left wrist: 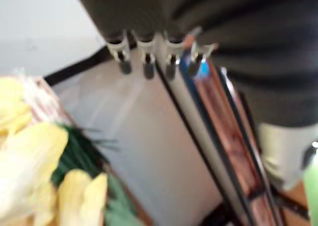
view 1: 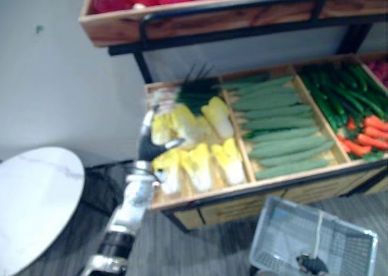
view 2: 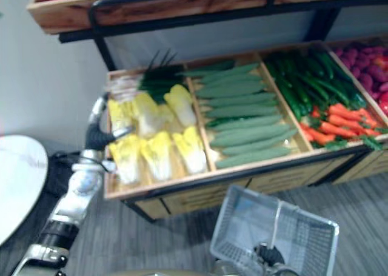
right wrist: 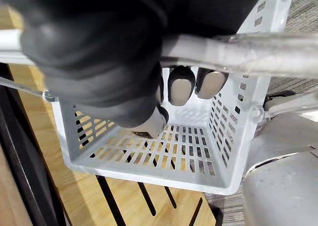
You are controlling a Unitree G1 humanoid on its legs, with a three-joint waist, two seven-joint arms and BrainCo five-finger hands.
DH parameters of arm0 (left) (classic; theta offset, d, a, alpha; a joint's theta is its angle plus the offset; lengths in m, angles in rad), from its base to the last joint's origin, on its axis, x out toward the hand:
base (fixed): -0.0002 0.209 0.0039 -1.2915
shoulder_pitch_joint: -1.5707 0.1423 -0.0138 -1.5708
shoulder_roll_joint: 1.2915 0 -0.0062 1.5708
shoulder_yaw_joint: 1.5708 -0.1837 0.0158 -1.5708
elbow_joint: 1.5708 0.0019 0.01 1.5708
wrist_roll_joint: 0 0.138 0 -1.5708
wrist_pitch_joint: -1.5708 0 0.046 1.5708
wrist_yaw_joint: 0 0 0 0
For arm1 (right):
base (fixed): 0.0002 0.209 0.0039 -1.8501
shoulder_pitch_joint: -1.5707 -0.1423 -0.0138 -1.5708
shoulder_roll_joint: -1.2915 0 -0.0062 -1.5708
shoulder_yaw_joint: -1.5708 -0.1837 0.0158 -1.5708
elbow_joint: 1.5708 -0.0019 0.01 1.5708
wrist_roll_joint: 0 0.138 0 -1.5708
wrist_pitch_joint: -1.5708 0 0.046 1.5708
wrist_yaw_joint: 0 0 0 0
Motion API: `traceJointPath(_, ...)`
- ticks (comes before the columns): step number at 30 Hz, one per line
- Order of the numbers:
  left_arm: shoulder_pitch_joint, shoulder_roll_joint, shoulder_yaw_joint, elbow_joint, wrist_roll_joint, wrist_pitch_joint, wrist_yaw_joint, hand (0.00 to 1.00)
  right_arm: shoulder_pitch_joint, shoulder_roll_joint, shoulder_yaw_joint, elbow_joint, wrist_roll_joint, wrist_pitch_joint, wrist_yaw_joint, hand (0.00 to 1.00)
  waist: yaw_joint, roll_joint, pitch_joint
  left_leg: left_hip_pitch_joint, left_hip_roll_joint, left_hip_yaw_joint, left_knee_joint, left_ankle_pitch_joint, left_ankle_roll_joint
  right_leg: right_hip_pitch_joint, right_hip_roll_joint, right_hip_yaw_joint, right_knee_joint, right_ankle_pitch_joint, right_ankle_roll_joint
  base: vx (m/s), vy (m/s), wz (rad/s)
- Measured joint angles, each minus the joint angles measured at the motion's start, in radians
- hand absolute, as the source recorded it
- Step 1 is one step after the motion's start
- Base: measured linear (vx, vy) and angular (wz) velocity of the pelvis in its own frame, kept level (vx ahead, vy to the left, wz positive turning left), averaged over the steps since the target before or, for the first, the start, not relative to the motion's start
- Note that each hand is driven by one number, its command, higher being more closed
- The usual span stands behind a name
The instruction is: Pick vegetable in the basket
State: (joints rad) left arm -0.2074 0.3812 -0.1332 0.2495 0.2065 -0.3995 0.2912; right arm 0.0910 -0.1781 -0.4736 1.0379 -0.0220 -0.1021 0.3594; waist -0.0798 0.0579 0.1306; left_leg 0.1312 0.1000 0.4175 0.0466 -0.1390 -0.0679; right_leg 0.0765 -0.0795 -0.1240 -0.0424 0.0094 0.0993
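My left hand (view 1: 150, 144) hovers over the left end of the lower wooden crate, just above the yellow-white cabbages (view 1: 197, 164). Its fingers (left wrist: 146, 62) are straight and hold nothing. A bunch of dark green leeks (view 1: 197, 91) lies behind the cabbages. At the bottom, my right hand (right wrist: 99, 52) is curled round the grey handle (right wrist: 238, 49) of a pale grey plastic basket (view 1: 267, 227). The basket hangs in front of the crate, and nothing lies on its slotted floor (right wrist: 149, 156).
Long green gourds (view 1: 282, 127) fill the middle compartment, with dark green cucumbers (view 1: 336, 94) and carrots (view 1: 364, 136) to the right. An upper shelf (view 1: 182, 21) with red apples overhangs the crate. A white round table (view 1: 33, 197) stands at the left.
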Motion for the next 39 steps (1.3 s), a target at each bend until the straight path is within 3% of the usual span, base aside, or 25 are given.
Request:
traceJointPath(5, -0.033, 0.016, -0.112, 0.122, 0.073, 0.068, -0.034, 0.00, 0.000, 0.000, 0.003, 0.000, -0.019, -0.012, 0.003, 1.00, -0.003, 0.000, 0.000, 0.006, 0.000, 0.015, -0.017, 0.004, -0.006, 0.003, 0.007, 0.003, -0.029, 0.015, -0.002, -0.01, -0.044, -0.10)
traceJointPath(11, -0.034, 0.016, -0.137, 0.210, 0.097, 0.179, -0.033, 0.00, -0.001, 0.000, 0.007, -0.001, -0.019, -0.012, 0.021, 1.00, -0.003, -0.001, 0.001, 0.000, -0.002, 0.035, -0.026, 0.004, -0.007, -0.004, 0.009, 0.012, -0.050, 0.026, 0.003, -0.02, -0.037, -0.07)
traceJointPath(15, -0.035, 0.016, -0.168, 0.287, 0.148, 0.217, -0.038, 0.00, -0.013, 0.000, 0.009, -0.002, -0.016, -0.010, 0.021, 1.00, -0.010, -0.002, 0.007, -0.013, -0.003, 0.038, -0.026, 0.004, -0.007, -0.023, 0.008, 0.012, -0.046, 0.026, 0.003, -0.02, -0.029, -0.03)
traceJointPath(23, -0.175, 0.015, -0.182, 0.394, 0.208, 0.226, 0.004, 0.00, -0.117, -0.005, 0.050, -0.012, 0.071, 0.010, -0.027, 1.00, -0.045, 0.013, 0.122, -0.092, -0.001, 0.072, 0.000, 0.009, -0.009, -0.135, 0.003, 0.045, 0.015, 0.026, 0.003, -0.07, -0.029, -0.13)
traceJointPath(31, -0.293, 0.016, -0.182, 0.433, 0.211, 0.203, 0.117, 0.00, -0.160, -0.022, 0.073, -0.045, 0.121, 0.008, -0.073, 1.00, -0.095, 0.033, 0.218, -0.117, 0.000, 0.131, 0.010, 0.005, -0.016, -0.202, 0.002, 0.070, 0.053, 0.026, 0.003, -0.02, -0.027, -0.19)
traceJointPath(32, -0.306, 0.016, -0.178, 0.433, 0.211, 0.203, 0.125, 1.00, -0.169, -0.027, 0.085, -0.050, 0.121, 0.006, -0.074, 1.00, -0.097, 0.034, 0.230, -0.120, 0.000, 0.149, 0.012, 0.005, -0.016, -0.217, 0.002, 0.070, 0.063, 0.026, 0.003, -0.03, -0.017, -0.21)
traceJointPath(39, -0.367, 0.015, -0.157, 0.470, 0.223, 0.238, 0.099, 1.00, -0.187, -0.044, 0.099, -0.061, 0.142, 0.001, -0.093, 1.00, -0.105, 0.042, 0.261, -0.146, 0.003, 0.180, 0.046, 0.001, -0.023, -0.248, -0.007, 0.069, 0.085, 0.026, 0.003, -0.03, -0.025, -0.09)
